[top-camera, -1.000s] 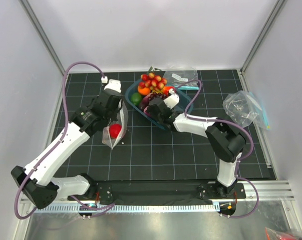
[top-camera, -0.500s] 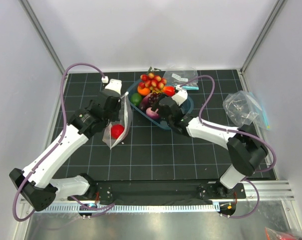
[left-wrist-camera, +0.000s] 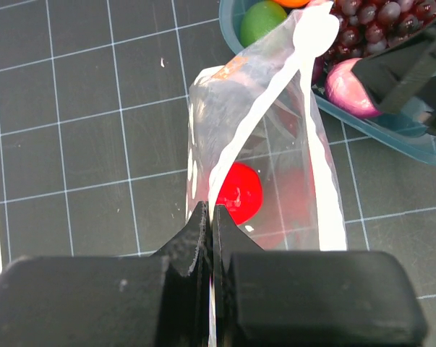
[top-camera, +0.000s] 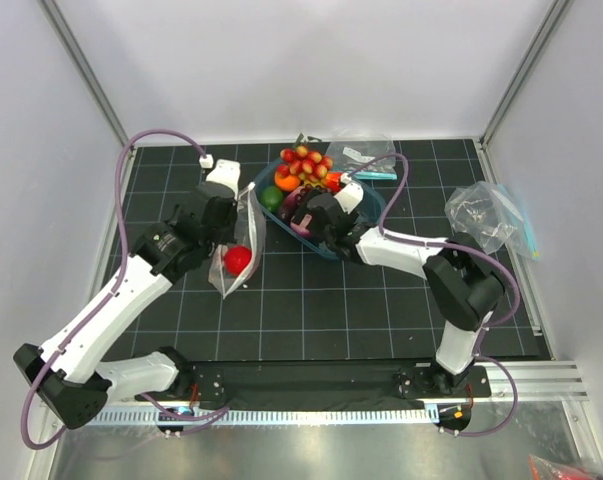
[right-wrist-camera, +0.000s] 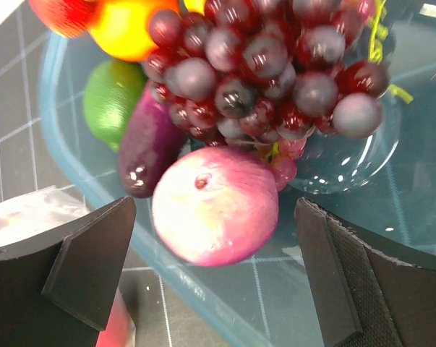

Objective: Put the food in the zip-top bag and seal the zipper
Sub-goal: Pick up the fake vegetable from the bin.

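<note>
My left gripper is shut on one edge of the zip-top bag, holding it up with its mouth open towards the tray. The red tomato lies inside the bag, as the top view also shows. The white zipper strip runs along the open mouth. My right gripper is open in the blue tray, one finger on each side of the purple-pink onion without touching it. The dark grape bunch lies just behind the onion.
The tray also holds a green lime, a dark purple vegetable, an orange fruit and small red fruits. Plain clear bags lie at the back and at the right. Enclosure walls stand close on both sides.
The right arm's elbow swung out to the right and came back, while its gripper stayed over the tray's near side. The left gripper with the bag barely moved.
</note>
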Motion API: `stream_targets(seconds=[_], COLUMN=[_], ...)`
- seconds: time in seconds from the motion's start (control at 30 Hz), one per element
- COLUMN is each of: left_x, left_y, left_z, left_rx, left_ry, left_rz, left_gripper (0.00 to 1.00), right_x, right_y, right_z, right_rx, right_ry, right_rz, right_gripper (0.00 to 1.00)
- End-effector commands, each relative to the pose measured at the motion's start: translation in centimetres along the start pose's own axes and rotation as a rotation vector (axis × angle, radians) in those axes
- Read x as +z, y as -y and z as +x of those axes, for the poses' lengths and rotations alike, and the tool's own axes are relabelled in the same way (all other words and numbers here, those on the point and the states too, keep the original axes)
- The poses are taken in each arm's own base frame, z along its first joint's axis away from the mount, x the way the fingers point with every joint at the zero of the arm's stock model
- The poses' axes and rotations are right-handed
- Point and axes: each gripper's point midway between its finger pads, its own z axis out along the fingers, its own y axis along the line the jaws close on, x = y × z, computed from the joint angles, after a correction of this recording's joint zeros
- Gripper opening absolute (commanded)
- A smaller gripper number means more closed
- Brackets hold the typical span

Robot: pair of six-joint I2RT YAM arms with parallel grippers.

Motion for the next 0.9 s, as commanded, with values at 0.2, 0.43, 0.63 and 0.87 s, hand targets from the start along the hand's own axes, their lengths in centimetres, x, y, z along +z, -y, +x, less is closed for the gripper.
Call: stream_targets(seconds=[0.2, 0.43, 0.63, 0.87], left_x=[-0.6, -0.4, -0.2, -0.3], left_y=[0.1, 0.3, 0.4, 0.5], left_z=[-1.2, -1.0, -0.6, -0.3], left_rx=[-0.021, -0.015, -0.017, -0.024], left_ry=[0.085, 0.079, 0.074, 0.075], left_rz=[0.025, 0.032, 0.039, 0.047], left_gripper=[0.0, 0.0, 0.0, 0.0], right_x=[2.9, 2.3, -0.7, -5.8], right_y=[-1.4, -2.0, -2.0, -4.3], right_z=[1.6, 0.9, -2.5, -6.0], right_rx=[0.113, 0.134, 0.101, 0.0], right_ry=[-0.123, -0.093, 0.015, 0.116], right_rz=[-0.065, -0.117, -0.173, -0.377], right_gripper=[1.0, 0.7, 0.46, 0.4])
